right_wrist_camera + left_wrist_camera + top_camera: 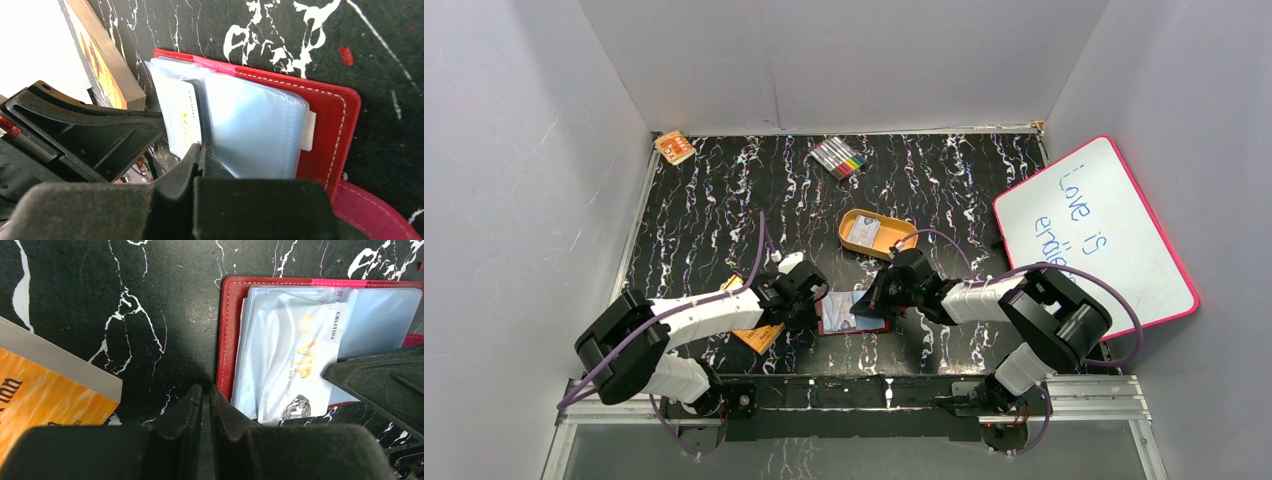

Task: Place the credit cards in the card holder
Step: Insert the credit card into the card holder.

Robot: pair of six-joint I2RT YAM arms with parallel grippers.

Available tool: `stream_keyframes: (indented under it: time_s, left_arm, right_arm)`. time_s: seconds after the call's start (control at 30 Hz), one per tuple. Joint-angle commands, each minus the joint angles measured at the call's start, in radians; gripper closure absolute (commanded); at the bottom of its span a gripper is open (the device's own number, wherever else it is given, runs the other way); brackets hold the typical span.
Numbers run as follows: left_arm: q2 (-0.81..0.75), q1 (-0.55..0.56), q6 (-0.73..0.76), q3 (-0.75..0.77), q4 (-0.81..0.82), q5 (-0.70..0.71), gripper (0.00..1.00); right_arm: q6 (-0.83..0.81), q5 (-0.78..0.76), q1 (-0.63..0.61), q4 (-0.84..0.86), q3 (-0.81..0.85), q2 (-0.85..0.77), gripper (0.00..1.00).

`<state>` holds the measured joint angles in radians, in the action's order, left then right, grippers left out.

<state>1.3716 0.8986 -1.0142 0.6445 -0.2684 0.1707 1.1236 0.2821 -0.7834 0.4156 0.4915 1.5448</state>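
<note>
The red card holder (852, 314) lies open on the black marbled table, its bluish-clear pockets (255, 125) showing. A pale credit card (300, 370) with gold print lies tilted over the left pockets, and it also shows in the right wrist view (182, 117). My right gripper (202, 150) is shut on the card's edge at the holder's middle. My left gripper (205, 390) is shut on the holder's red left edge (227, 330). Another card (864, 232) lies in the orange oval tin (848, 228).
An orange booklet (757, 335) lies just left of the left gripper, and it also shows in the left wrist view (45, 395). Markers (839, 157) and a small orange pack (674, 147) lie at the back. A whiteboard (1094, 235) leans at the right.
</note>
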Motion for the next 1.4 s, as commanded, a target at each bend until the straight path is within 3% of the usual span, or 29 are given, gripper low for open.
stream_keyframes:
  time_s: [0.0,0.63,1.37]
  left_arm:
    - [0.042,0.018,-0.011,-0.039,-0.015,-0.058,0.90]
    - [0.014,0.019,-0.026,-0.059,-0.020,-0.046,0.91]
    - [0.023,0.019,-0.032,-0.054,-0.028,-0.049,0.92]
  right_arm:
    - [0.019,-0.024,-0.038,0.002,0.025,0.016,1.00]
    - [-0.073,-0.165,-0.045,-0.153,0.041,-0.109,1.00]
    - [-0.183,-0.239,-0.037,-0.171,0.032,-0.139,1.00]
